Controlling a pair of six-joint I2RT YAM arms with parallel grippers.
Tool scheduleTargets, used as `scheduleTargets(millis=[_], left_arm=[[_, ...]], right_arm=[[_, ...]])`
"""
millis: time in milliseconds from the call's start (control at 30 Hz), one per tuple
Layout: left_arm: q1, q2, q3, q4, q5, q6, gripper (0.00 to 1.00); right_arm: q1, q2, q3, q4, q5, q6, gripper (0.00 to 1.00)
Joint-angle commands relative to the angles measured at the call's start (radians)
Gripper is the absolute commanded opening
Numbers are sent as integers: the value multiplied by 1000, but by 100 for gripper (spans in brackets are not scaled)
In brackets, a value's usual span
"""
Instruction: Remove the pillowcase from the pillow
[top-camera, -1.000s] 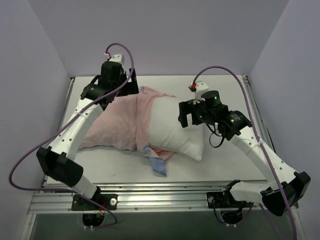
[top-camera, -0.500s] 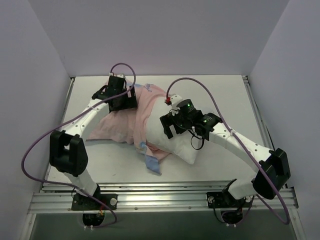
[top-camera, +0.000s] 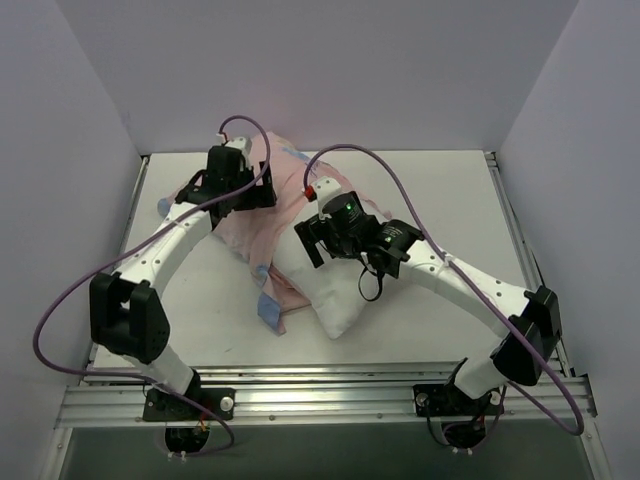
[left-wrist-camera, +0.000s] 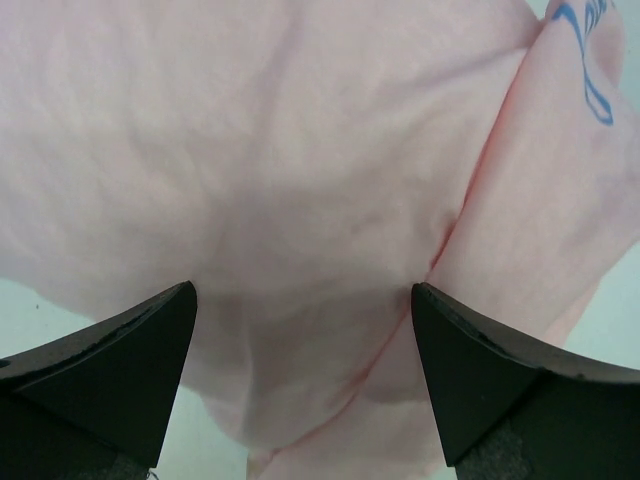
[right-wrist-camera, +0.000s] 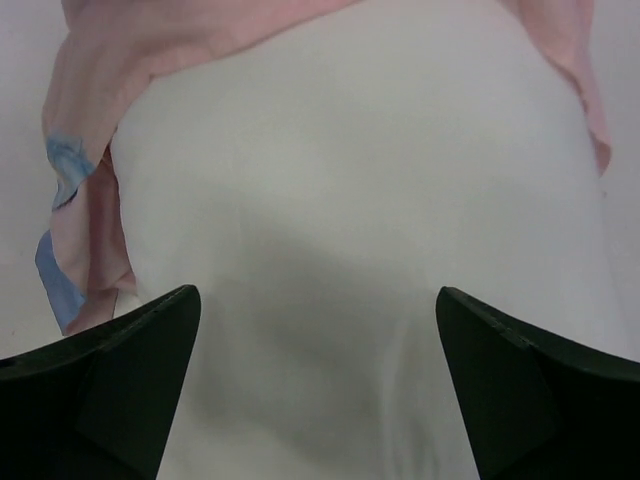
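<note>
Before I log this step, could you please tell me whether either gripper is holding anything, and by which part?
Nothing is held: the left gripper stands open over the pillowcase, the right gripper open over the pillow.

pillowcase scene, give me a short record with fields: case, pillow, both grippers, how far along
pillowcase: pink inside showing, bunched over the pillow's far-left part, blue edge at the near side
pillow: white, near-right part bare, lying on the table
left gripper: open, jaws either side of pink fabric
right gripper: open, above the bare pillow
progress: case partly off, not yet removed
</note>
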Motion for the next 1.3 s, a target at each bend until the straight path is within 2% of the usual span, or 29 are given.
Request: scheduleTargets(millis=[0,133,267,367,400,433,500,533,667,933,1067,1267], left_arm=[[-2,-119,-85,-6,24,-9,97],[0,-182,-156,-45,18,-25,97],[1,-239,-226,-43,22,-32,97],[1,-257,-274,-34,34,-39,97],[1,-260,-286,-22,57,-47,97],[1,-262,-298,-16,67,-51,97],[1,-268,-330,-5,85,-61,97],[1,-270,-340,-2,88,-62,97],[1,-302,-372,-3,113,-55,97],[0,-397,-468,35,252,4,94],[-5,-383,-505,67,317,-9,93],[-26,-302,-502,112,283,-4,87]], right_arm=[[0,50,77,-3,108,3,100],[-11,118,71,55,38,2,100],[-57,213,7,108,-111,20,100],[-61,286,-23,112,-149,-6,99],[-63,304,-26,110,-192,-15,94],[-63,317,-24,110,-203,-23,64],[-61,325,-17,116,-217,-20,17],[-63,318,-11,118,-226,-18,0],[-83,252,51,101,-214,5,0],[-175,181,203,34,-232,45,0],[-178,181,259,-5,-247,29,0],[-178,176,266,7,-289,37,0]])
